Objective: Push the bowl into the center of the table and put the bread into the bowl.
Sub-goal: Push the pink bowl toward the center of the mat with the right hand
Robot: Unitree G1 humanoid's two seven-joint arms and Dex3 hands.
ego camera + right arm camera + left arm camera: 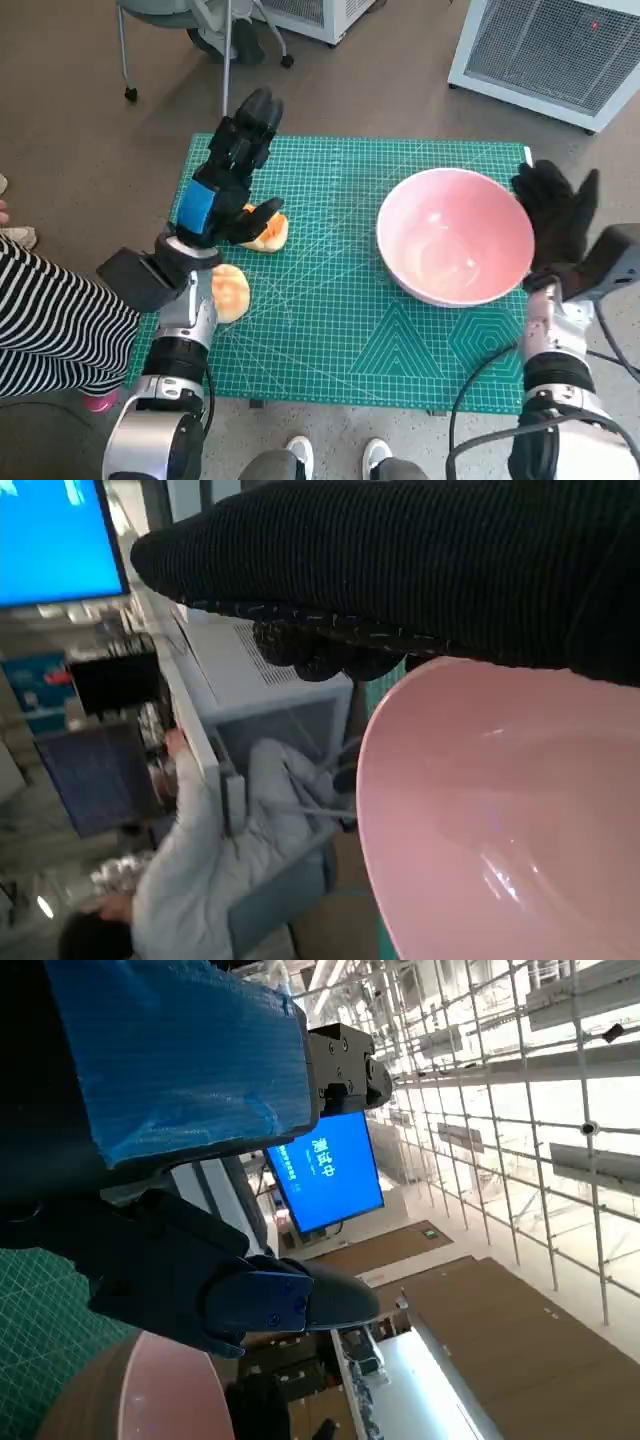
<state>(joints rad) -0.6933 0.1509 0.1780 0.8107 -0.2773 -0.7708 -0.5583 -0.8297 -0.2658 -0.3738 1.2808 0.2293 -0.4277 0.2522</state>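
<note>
Head view: nearest, one bread piece (230, 291) beside left forearm; second bread (268, 232) under left hand (228, 170), fingers spread, holding nothing. Pink bowl (455, 236) on mat's right half; right hand (556, 214), fingers spread, against its rim.

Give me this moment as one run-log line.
bowl: right of mat centre, empty | right hand: against bowl's outer rim | left hand: open above bread | second bread: near left forearm

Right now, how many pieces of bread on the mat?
2. One piece of bread lies under the left hand, partly covered by its fingers. The other piece of bread lies beside the left forearm, nearer the robot. None shows in the bowl.
</note>
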